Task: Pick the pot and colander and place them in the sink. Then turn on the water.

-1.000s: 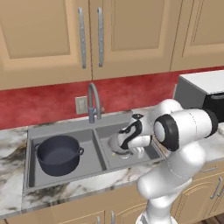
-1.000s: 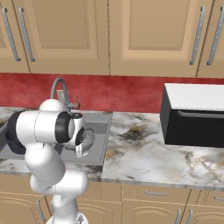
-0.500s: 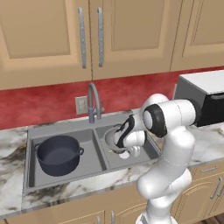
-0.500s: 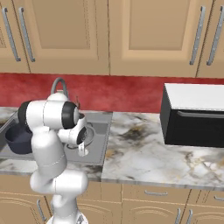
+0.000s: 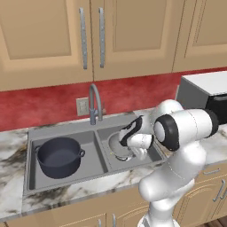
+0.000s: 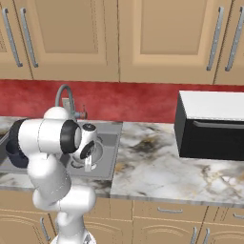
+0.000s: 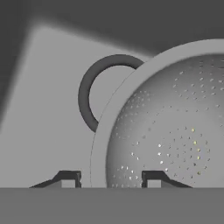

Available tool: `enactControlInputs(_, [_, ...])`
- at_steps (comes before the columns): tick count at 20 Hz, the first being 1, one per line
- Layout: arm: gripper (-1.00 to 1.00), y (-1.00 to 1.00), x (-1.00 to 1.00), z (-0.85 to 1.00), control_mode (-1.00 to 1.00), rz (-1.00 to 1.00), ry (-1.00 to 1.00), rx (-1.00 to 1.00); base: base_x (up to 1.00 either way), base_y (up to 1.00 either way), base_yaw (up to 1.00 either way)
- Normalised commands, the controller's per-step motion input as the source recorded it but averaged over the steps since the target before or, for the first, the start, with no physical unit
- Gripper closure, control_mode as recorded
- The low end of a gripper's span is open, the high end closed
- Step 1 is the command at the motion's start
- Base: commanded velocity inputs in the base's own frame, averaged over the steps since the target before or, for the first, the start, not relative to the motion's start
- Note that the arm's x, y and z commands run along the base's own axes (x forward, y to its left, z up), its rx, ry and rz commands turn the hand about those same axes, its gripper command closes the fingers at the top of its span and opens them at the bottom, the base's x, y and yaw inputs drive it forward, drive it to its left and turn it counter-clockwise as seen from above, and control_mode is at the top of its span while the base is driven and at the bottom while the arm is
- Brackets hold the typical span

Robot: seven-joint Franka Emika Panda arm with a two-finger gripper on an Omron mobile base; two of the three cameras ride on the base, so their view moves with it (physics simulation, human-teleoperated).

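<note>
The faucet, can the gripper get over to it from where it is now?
Probably yes. The gripper hangs in the right basin of the sink, jaws straddling the colander rim, parted. The faucet stands just behind the divider, nothing between; the pot sits in the left basin.

Pretty flat, even rendered light in both base views; cabinets (image 5: 66, 40) and the red backsplash (image 6: 143, 100) come out bright with no glare; edges look a bit soft and low-res, no real lens distortion; the sink (image 5: 66, 131) basins are only slightly darker than the marble surface (image 6: 157, 167); the hand view is way dimmer and all grey, with a dark shadow band across the top and left, far beyond the jaws; the colander (image 7: 175, 131) right above the jaws catches tiny bright speckles in its holes; slightly blurry there.
</note>
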Motion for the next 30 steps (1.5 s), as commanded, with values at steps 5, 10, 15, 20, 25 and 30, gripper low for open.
enactControlInputs(5, [-1.0, -0.23, -0.34, 0.77, -1.0, 0.0, -0.02, 0.07, 0.0, 0.0, 0.0])
enactControlInputs(10, [-1.0, -0.13, -0.21, 1.0, -1.0, -0.02, 0.0, 0.04, 0.0, 0.0, 0.0])
enactControlInputs(15, [-1.0, 0.05, -0.38, 0.88, -1.0, 0.0, 0.01, 0.06, 0.0, 0.0, 0.0])
enactControlInputs(20, [-1.0, 0.28, -0.05, 0.15, -1.0, 0.04, 0.09, 0.15, 0.0, 0.0, 0.0])
enactControlInputs(25, [-1.0, 0.38, 0.01, 0.75, -1.0, -0.21, 0.0, 0.29, 0.0, 0.0, 0.0])
enactControlInputs(30, [-1.0, 0.22, 0.17, 0.75, -1.0, -0.24, 0.0, 0.38, 0.0, 0.0, 0.0])
